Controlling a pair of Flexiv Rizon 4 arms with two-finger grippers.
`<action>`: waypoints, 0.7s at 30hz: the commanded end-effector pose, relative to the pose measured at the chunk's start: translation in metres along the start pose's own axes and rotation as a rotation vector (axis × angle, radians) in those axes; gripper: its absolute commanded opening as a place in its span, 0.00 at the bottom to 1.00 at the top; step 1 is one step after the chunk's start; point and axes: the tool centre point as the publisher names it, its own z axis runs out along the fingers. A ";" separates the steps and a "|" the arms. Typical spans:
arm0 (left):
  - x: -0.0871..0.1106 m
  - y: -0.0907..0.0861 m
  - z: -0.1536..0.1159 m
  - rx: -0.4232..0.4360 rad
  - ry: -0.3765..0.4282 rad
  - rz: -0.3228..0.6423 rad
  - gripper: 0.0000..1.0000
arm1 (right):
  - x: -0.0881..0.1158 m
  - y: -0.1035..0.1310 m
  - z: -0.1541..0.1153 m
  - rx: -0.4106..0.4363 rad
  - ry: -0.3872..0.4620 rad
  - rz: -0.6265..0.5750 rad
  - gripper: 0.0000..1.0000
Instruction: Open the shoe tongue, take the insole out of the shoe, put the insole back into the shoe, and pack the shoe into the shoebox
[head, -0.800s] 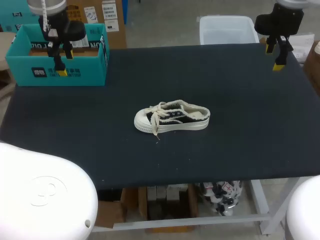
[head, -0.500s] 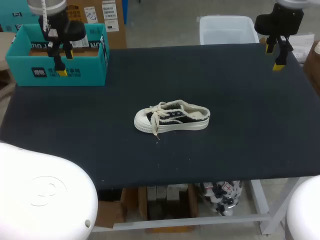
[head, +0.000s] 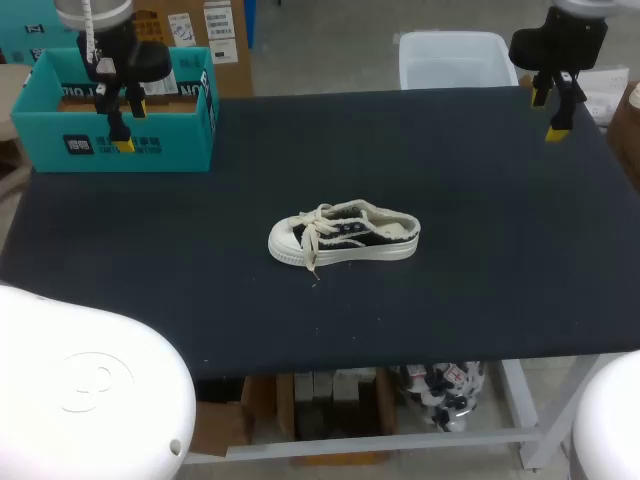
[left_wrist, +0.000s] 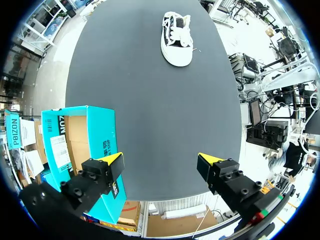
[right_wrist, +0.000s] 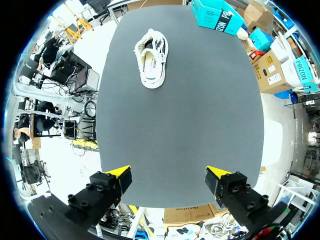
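Two end effectors hang over the far corners of the dark desk (head: 480, 200), each with its yellow-tipped fingers spread apart and nothing between them. My left end effector (left_wrist: 161, 161) is at the upper left of the head view, above the open teal shoebox (head: 140, 145), which stands on the desk's far left corner. In the left wrist view one finger sits over the box's wall. My right end effector (right_wrist: 169, 173) is at the upper right of the head view, over the desk's far right edge. One shoe (head: 345, 236), black canvas with a white sole and toe cap, stands on its sole near the middle of the frame, toe toward the left, well apart from the shoebox and both arms. Its white laces (head: 315, 235) are loose, with one end trailing onto the desk.
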 end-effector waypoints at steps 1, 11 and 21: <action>0.002 -0.002 -0.003 0.009 0.002 -0.002 1.00 | 0.000 0.000 0.000 0.000 0.000 0.000 1.00; 0.012 -0.025 -0.010 0.049 0.022 -0.152 1.00 | 0.017 0.012 0.022 -0.060 -0.012 0.059 1.00; 0.017 -0.055 -0.003 0.104 0.061 -0.443 1.00 | 0.034 0.036 0.051 -0.160 -0.039 0.152 1.00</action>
